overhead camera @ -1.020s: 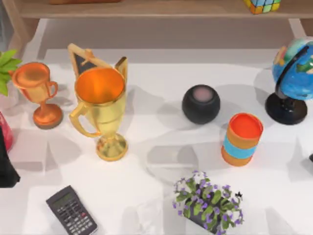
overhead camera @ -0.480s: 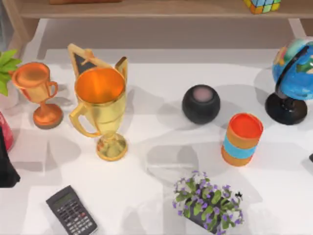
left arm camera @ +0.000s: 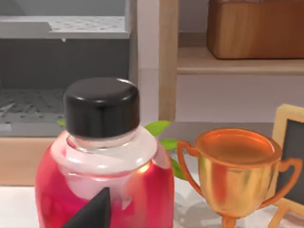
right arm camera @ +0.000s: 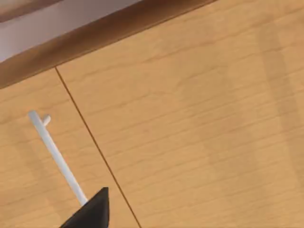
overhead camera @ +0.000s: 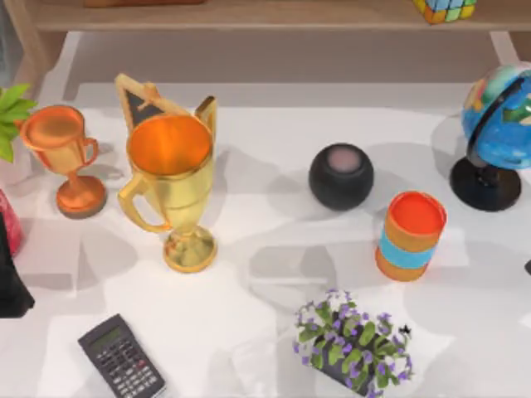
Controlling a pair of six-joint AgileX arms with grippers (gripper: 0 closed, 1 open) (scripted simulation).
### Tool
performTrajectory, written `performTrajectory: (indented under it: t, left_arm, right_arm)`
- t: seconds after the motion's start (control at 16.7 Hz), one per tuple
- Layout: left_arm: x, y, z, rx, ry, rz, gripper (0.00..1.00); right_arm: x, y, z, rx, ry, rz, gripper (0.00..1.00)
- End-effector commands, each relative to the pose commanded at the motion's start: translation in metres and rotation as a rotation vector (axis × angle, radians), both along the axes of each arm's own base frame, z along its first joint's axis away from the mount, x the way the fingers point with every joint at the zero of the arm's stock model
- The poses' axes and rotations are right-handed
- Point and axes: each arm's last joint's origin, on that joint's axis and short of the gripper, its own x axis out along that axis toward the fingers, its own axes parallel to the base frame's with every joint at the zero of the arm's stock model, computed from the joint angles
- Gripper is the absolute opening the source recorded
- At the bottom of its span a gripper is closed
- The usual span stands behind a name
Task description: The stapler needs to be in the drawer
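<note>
The stapler is out of view. In the right wrist view a light wooden drawer front [right arm camera: 38, 190] carries a thin white bar handle [right arm camera: 57, 156], and a narrow seam separates it from the wider wooden panel beside it. My right gripper [right arm camera: 90, 211] shows as a dark tip close to the lower end of that handle. My left gripper [left arm camera: 90, 211] sits right in front of a red bottle [left arm camera: 102, 190] with a black cap. In the top view the left arm [overhead camera: 10, 282] is a dark shape at the table's left edge.
On the white table [overhead camera: 265, 249] stand a large gold trophy [overhead camera: 170, 186], a small copper trophy [overhead camera: 62, 157], a black speaker [overhead camera: 341, 176], an orange-and-blue cup [overhead camera: 411, 235], a globe [overhead camera: 498, 137], a calculator [overhead camera: 120, 356] and a potted flower [overhead camera: 353, 340]. A wooden shelf [overhead camera: 265, 15] runs behind.
Nothing on the table has moved. Only faint shadows near the table's front have shifted a little.
</note>
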Motion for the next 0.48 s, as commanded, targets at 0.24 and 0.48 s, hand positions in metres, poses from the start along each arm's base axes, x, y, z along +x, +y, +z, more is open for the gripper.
performTrajectory:
  t: [0.24, 0.48]
  left_arm:
    - [0.0, 0.0, 0.0, 0.0, 0.0, 0.0, 1.0]
    - [0.0, 0.0, 0.0, 0.0, 0.0, 0.0, 1.0]
  right_arm:
    - [0.037, -0.038, -0.056, -0.208, -0.007, 0.009, 1.0]
    - [0.053, -0.062, -0.091, -0.357, -0.042, 0.008, 1.0]
